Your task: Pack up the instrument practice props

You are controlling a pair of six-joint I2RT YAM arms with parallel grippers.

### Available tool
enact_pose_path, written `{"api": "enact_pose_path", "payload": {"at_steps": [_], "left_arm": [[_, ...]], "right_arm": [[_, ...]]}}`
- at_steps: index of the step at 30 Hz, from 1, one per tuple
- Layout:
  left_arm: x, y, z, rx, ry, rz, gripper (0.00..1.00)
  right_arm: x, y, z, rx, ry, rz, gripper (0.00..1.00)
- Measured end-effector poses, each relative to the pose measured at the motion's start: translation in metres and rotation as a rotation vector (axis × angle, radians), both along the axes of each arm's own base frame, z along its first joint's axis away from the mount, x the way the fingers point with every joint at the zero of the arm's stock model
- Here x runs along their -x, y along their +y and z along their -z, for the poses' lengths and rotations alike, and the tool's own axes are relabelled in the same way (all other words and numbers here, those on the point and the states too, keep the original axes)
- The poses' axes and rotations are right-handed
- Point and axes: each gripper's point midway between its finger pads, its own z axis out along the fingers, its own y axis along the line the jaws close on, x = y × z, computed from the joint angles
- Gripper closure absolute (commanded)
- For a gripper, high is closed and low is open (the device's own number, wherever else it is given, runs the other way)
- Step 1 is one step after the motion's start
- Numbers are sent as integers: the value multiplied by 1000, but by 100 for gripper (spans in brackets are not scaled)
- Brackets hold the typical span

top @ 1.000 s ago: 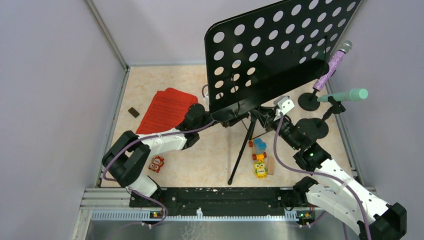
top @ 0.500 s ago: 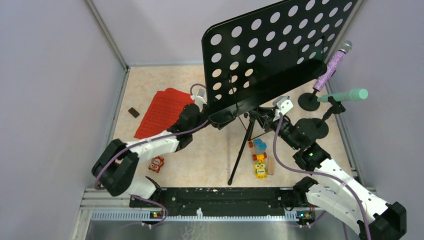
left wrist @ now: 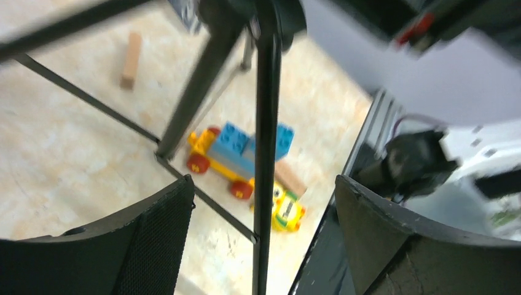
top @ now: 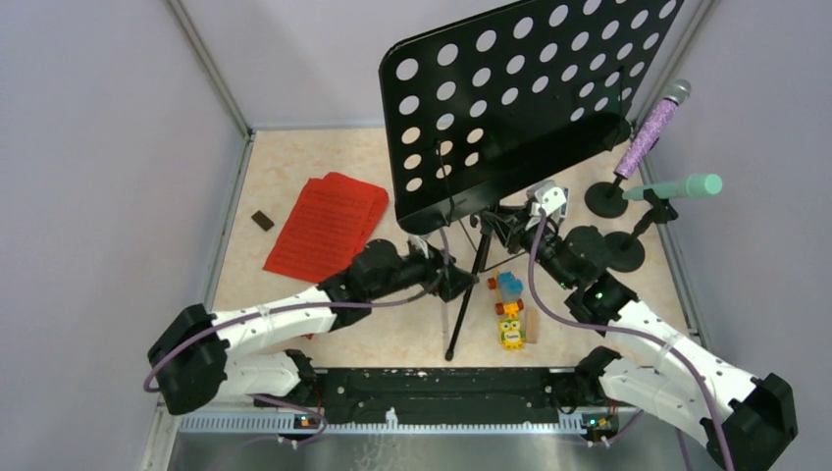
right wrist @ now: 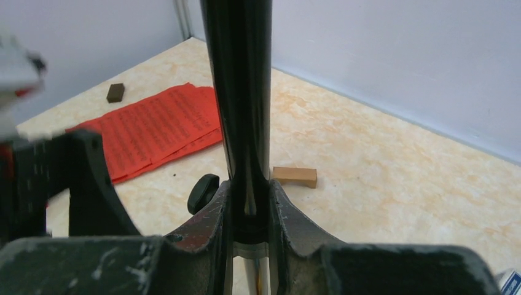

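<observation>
The black perforated music rack [top: 510,93] stands tilted on thin tripod legs [top: 466,304]. My right gripper [top: 502,220] is shut on its upright pole [right wrist: 238,92], the jaws [right wrist: 249,209] pressed against both sides. My left gripper [top: 449,282] hangs low by the tripod, open; one thin leg [left wrist: 265,153] runs between its wide fingers [left wrist: 156,236] without touching them. Red sheet-music pages [top: 329,226] lie flat at the left. The purple microphone [top: 650,128] and the mint-green microphone [top: 677,186] sit in black round-based holders [top: 606,200] at the right.
Colourful toy bricks [top: 508,292] and a yellow toy figure [top: 510,332] lie under the tripod, with a wooden block [top: 533,324] beside them. A small dark block [top: 261,220] lies left of the pages. Another wooden block [right wrist: 295,176] lies behind the pole. Walls close in on three sides.
My left gripper opened, let go of the rack's lower edge, and dropped back towards me to the tripod leg. The rack swung a little to the left. The right gripper kept its hold.
</observation>
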Motion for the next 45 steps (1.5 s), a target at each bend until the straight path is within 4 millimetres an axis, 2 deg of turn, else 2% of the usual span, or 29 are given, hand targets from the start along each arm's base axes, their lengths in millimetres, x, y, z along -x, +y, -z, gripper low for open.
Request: {"api": "enact_pose_path", "payload": {"at_steps": [2, 4, 7, 11, 16, 21, 24, 30, 32, 37, 42, 45], "left_arm": [[12, -12, 28, -94, -8, 39, 11], [18, -18, 47, -159, -14, 53, 11], [12, -19, 64, -234, -32, 22, 12], [-4, -21, 69, -293, -82, -39, 24], [-25, -15, 72, -381, -126, -131, 33], [-45, 9, 78, -496, -164, -258, 34], [-51, 22, 78, -545, -185, -309, 30], [-55, 43, 71, -542, -183, -352, 19], [-52, 48, 73, -536, -178, -347, 18], [-39, 48, 87, -534, -159, -281, 19], [-29, 40, 90, -494, -152, -215, 20], [-25, 37, 88, -474, -147, -194, 21]], "right_arm": [[-3, -1, 0, -8, 11, 39, 100], [-6, -2, 0, -20, 25, 84, 100], [-13, -3, 0, -34, 51, 150, 100], [-24, 0, -1, -50, 78, 231, 100], [-34, 9, -2, -65, 114, 303, 100], [-35, 34, -6, -74, 143, 384, 100], [-35, 52, -6, -75, 159, 399, 100], [-33, 60, -7, -109, 161, 375, 59], [-28, 64, -8, -126, 163, 324, 39], [2, 67, -5, -50, 159, 159, 34], [28, 39, 13, 62, 164, 104, 34], [34, 17, 18, 134, 162, 109, 35]]}}
